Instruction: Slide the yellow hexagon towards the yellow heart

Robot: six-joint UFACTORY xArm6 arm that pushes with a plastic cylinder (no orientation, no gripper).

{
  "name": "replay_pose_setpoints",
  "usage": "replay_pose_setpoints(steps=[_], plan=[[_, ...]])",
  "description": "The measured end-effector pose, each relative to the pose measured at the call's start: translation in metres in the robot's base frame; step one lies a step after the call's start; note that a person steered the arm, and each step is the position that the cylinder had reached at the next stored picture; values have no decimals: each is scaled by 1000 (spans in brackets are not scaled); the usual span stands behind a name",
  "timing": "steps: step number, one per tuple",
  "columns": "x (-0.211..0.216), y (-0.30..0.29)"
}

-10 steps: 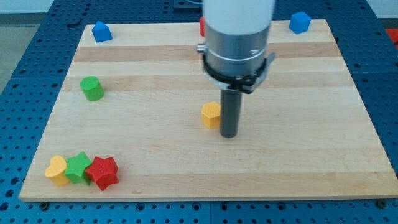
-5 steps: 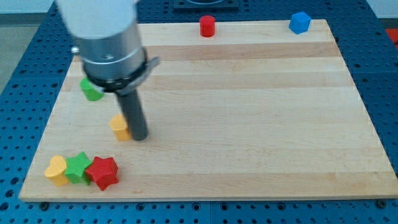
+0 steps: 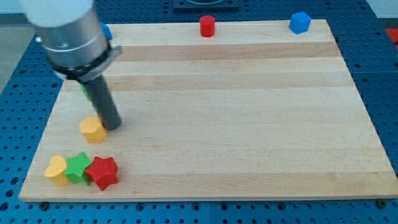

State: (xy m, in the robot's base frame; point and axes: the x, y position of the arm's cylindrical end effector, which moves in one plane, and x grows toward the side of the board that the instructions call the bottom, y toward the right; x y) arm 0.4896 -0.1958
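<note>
The yellow hexagon (image 3: 92, 130) lies on the wooden board at the view's left. My tip (image 3: 112, 127) stands right against its right side. The yellow heart (image 3: 56, 170) lies at the view's bottom left corner, below and left of the hexagon, a short gap away. The arm's grey body covers the board's upper left.
A green star (image 3: 78, 167) and a red star (image 3: 102, 172) sit in a row right of the heart. A red cylinder (image 3: 207, 26) and a blue block (image 3: 300, 22) are at the view's top. A green block and a blue block are mostly hidden behind the arm.
The tip has pushed the yellow hexagon from the board's middle to the left and downward, ending close above the heart and stars. The other blocks have not moved.
</note>
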Motion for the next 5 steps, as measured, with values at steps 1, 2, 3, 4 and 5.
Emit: replay_pose_setpoints(steps=[1,2,3,4,5], plan=[[0,-27],[-10,-27],[-15,-32],[-9,-56],[-7,-72]])
